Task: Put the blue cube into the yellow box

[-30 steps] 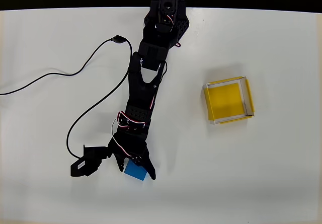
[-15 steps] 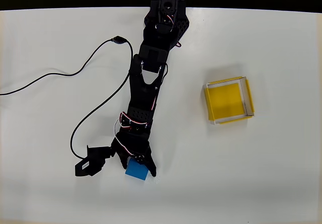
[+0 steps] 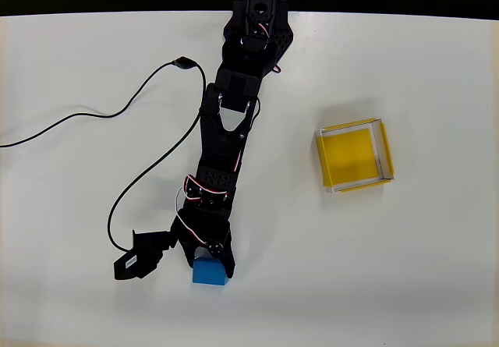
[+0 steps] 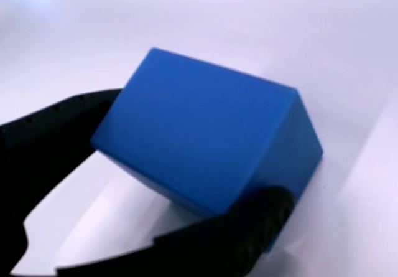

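Black gripper [image 4: 186, 183] has both fingers pressed against opposite sides of the blue cube [image 3: 210, 271], closed on it near the table's [image 3: 437, 269] front edge in the overhead view. This looks like the grasp step, with the cube apparently not yet lifted. Next comes a lift and a swing to the right toward the yellow box [image 3: 354, 156], well apart, before releasing inside its walls.

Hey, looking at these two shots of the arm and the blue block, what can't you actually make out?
- Overhead view: the gripper hides part of the blue cube, so contact on its sides is unclear.
- Wrist view: the cube hides its own underside; whether it rests on the table is unclear.
- Wrist view: the black fingers are cut off by the picture's edges.
- Overhead view: the yellow box walls' height cannot be judged.
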